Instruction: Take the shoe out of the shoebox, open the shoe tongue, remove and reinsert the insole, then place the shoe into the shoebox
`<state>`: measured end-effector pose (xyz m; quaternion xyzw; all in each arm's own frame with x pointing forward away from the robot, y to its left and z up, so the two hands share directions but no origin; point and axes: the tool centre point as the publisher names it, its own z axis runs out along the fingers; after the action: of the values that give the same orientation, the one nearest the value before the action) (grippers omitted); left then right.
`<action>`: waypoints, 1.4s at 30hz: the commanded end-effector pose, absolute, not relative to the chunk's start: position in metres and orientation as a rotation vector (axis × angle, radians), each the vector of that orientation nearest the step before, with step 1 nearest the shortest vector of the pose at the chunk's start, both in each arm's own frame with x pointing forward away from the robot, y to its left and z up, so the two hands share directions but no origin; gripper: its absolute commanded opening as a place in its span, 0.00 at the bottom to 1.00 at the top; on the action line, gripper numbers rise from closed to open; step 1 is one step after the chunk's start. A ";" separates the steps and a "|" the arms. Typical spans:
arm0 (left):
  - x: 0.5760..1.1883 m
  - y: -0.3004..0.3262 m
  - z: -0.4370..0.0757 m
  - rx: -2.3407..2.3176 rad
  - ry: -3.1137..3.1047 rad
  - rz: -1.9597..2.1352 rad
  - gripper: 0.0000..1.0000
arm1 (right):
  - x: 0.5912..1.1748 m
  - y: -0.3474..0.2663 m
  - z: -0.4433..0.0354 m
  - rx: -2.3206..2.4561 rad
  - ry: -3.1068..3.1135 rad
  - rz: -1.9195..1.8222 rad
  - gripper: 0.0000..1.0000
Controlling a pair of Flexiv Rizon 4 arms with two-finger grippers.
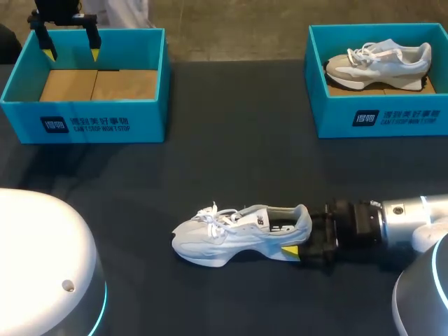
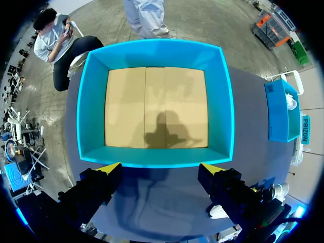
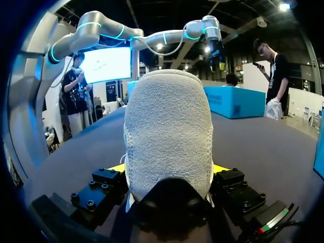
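Shoe (image 1: 231, 234): heel toward my right tool (image 1: 304, 236), toe pointing left
Right tool: clamped on heel
Left tool (image 1: 70, 52): open, empty, well apart

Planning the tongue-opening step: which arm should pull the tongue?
Probably left: the left hand hangs open over the left shoebox, while the right hand clamps the shoe by its heel.

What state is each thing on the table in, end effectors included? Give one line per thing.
white shoe: out of the boxes, on the table, heel gripped.
left shoebox: lidless, empty.
right shoebox: lidless, holding a shoe.
beige shoe: lying in the right shoebox.
left end effector: open, above the left shoebox.
right end effector: shut on the white shoe's heel.
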<state>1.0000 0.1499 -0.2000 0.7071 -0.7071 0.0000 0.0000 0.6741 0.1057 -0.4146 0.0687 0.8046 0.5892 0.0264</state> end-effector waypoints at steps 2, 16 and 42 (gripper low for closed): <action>1.000 0.150 -0.200 2.221 -2.222 0.000 1.00 | 0.678 0.109 -0.415 0.204 2.499 1.815 0.00; 1.000 0.150 -0.200 2.221 -2.222 0.000 1.00 | 0.680 0.110 -0.416 0.217 2.493 1.839 0.00; 0.958 0.058 -0.209 2.293 -2.120 -0.073 1.00 | 0.680 0.110 -0.416 0.224 2.491 1.840 0.00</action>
<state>0.9633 0.0728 -0.2037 0.7357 -0.6769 -0.0211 0.0142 0.6799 0.1083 -0.4157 0.0713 0.8015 0.5935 0.0175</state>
